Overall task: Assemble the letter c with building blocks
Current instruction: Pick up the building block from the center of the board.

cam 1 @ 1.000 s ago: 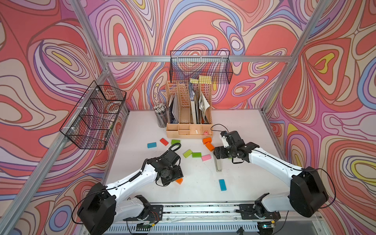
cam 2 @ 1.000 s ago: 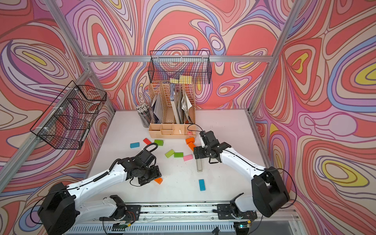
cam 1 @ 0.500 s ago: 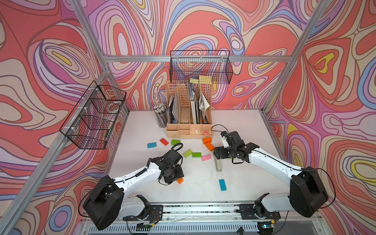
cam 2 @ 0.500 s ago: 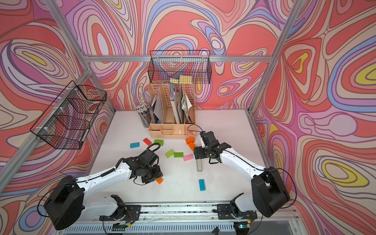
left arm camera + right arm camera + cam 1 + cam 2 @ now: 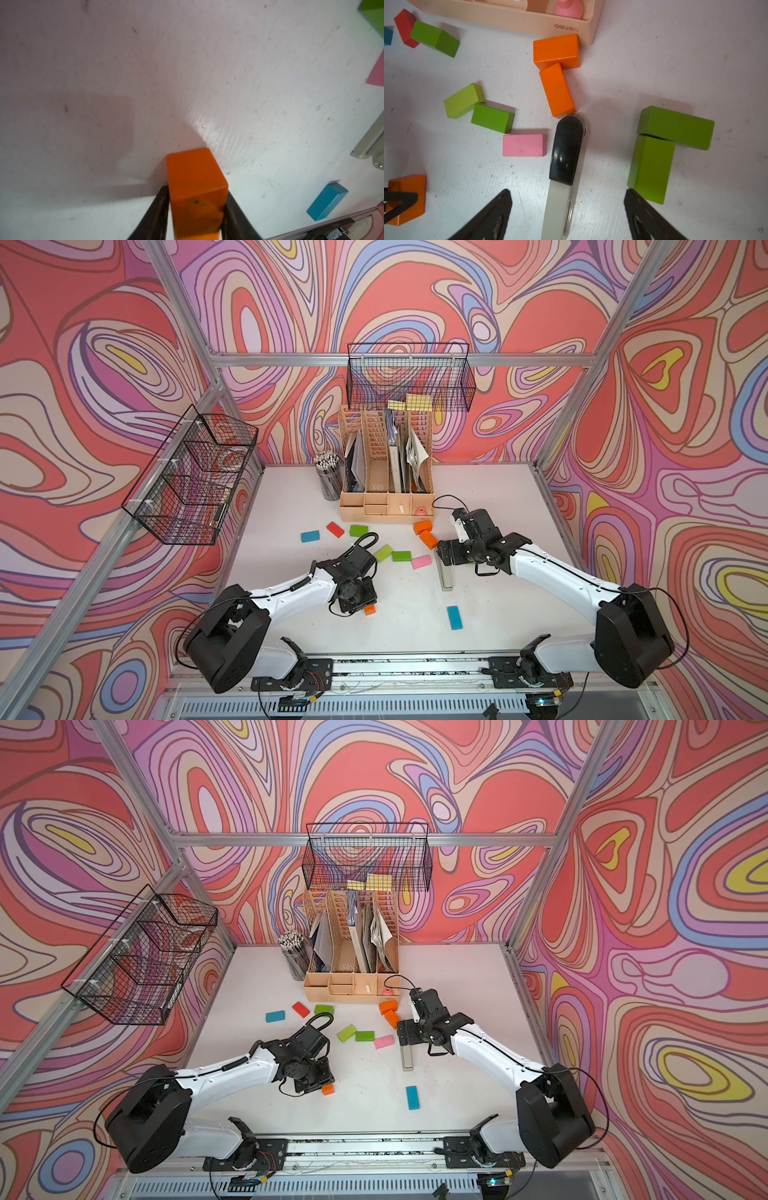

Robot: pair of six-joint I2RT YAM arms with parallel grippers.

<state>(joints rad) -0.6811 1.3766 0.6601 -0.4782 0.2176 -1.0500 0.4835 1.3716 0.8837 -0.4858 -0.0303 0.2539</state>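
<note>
Orange block point(image 5: 195, 187) lengthwise between left jaws

Long silver-and-black stapler point(image 5: 445, 578) flat on white table point(image 5: 490, 489). Peach plastic desk organiser point(image 5: 374, 510) at back, pencil cup point(image 5: 329, 483) just beside. Black wire basket point(image 5: 409, 377) on back wall, second wire basket point(image 5: 191, 485) on side rail.

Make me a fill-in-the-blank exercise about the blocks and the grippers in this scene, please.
1. The clamped block in the left gripper is ____.
2. The right gripper hangs open above the ____.
3. The flat block between that tool and a dark green block is ____.
Missing words: orange; stapler; pink.
</note>
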